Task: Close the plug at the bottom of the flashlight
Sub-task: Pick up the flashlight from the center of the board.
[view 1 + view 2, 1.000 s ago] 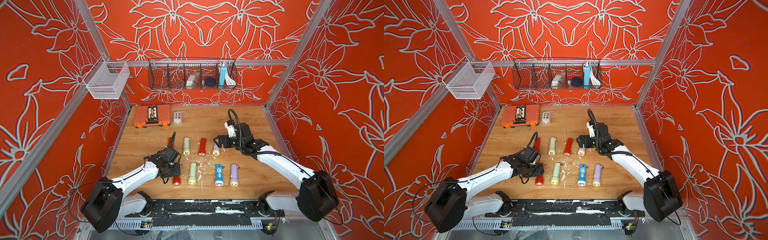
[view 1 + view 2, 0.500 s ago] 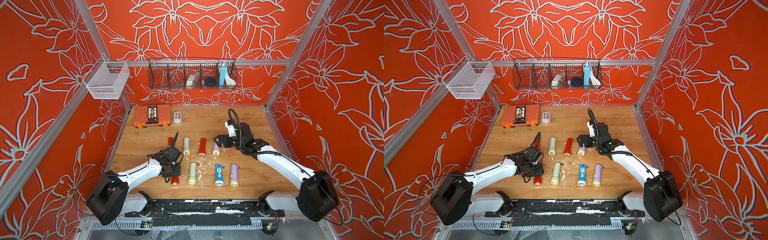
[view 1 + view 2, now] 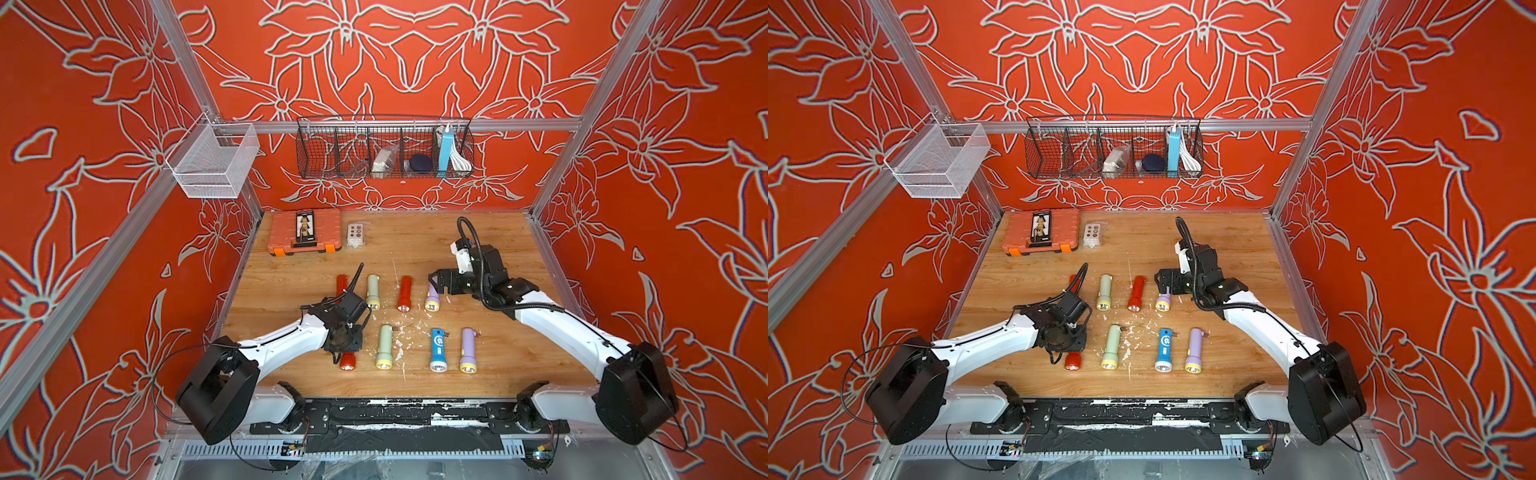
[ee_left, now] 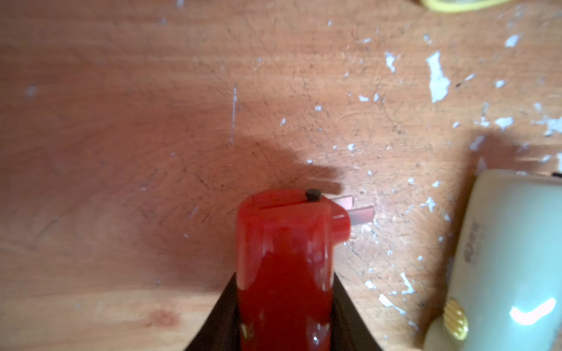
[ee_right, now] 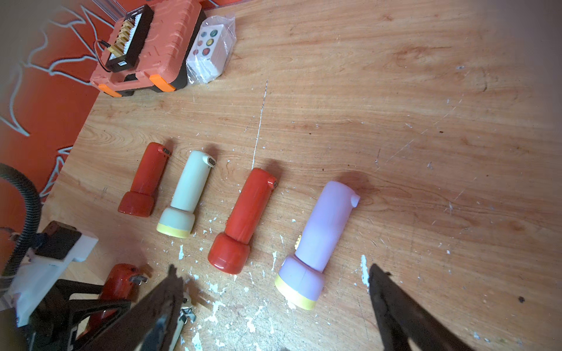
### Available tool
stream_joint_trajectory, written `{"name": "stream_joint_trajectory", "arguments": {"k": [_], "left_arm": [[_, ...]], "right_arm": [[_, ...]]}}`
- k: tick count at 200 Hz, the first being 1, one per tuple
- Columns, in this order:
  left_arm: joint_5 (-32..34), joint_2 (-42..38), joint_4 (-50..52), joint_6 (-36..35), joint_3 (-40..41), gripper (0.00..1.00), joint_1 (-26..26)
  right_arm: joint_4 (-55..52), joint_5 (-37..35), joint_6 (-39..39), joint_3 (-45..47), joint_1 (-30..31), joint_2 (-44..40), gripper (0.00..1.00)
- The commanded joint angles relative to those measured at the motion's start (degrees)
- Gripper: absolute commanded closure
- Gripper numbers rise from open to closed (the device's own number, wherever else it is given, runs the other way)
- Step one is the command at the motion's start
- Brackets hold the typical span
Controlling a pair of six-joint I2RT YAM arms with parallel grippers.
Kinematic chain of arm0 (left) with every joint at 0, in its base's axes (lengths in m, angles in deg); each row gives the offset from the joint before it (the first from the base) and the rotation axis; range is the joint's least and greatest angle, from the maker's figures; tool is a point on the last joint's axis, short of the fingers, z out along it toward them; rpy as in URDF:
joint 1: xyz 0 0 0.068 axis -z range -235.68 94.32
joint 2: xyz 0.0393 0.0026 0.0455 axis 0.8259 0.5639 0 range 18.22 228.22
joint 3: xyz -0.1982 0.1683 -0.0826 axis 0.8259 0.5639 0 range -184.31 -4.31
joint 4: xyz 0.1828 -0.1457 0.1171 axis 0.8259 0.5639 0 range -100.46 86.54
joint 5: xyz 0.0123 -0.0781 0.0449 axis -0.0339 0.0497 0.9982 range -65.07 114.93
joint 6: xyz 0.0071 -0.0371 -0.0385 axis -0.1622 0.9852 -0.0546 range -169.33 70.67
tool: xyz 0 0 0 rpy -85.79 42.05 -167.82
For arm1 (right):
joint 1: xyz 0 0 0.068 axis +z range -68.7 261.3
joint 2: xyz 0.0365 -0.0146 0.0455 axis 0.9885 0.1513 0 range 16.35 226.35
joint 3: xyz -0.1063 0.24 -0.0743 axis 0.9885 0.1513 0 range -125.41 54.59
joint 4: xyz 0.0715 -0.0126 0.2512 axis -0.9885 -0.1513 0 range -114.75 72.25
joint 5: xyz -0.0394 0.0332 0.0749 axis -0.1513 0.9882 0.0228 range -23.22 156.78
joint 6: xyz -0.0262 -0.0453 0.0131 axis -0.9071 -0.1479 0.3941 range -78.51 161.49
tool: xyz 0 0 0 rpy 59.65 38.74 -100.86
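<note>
Left arm extended low over the near left of the table (image 3: 436,245). Its pincer (image 4: 284,291) is clenched on the glossy red plastic flashlight (image 4: 282,243), which lies flat. The hinged plug (image 4: 340,226) stands out sideways, with two flat metal prongs (image 4: 362,214) exposed. Right pincer (image 5: 272,270) is released, jaws spread above the matte lilac flashlight (image 5: 327,225). The wood is scratched and flecked white.

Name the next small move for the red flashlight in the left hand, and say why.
Probably lift it off the table and toward the open right hand, to get the plug shut: the left hand grips the red flashlight, and that plug sticks out sideways, unfolded.
</note>
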Motion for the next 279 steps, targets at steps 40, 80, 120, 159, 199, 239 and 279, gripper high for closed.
{"name": "stream_joint_trajectory", "arguments": {"k": [40, 80, 120, 159, 199, 239, 279], "left_arm": [[3.4, -10.2, -2.8, -8.1, -8.5, 1.0, -1.0], [5.0, -13.3, -15.3, -19.7, -11.3, 1.0, -1.6], [-0.5, -11.6, -24.4, -22.8, -15.8, 1.0, -4.4], [-11.1, -7.3, -29.1, -26.4, -20.0, 1.0, -6.6], [-24.8, -8.2, -41.5, -32.7, -14.8, 1.0, -7.8], [-38.5, -9.0, -44.0, -35.1, -11.6, 1.0, -10.4], [-53.0, -12.7, -47.8, -41.2, -6.0, 1.0, -11.1]], "right_arm": [[-1.9, -4.1, -2.8, -2.3, 0.4, -3.6, 0.02], [-1.8, -4.4, -4.2, -3.0, 0.4, -6.4, 0.02], [-1.2, -5.4, -7.4, -5.1, 0.3, -7.5, 0.02], [0.5, 1.3, -11.0, -8.7, -0.5, -7.5, 0.02], [4.1, 17.6, -15.0, -12.9, -1.1, -6.7, 0.02], [6.1, 32.8, -18.8, -15.6, -1.3, -5.8, 0.02], [5.8, 48.4, -23.0, -18.2, -1.3, -3.8, 0.04]]}}
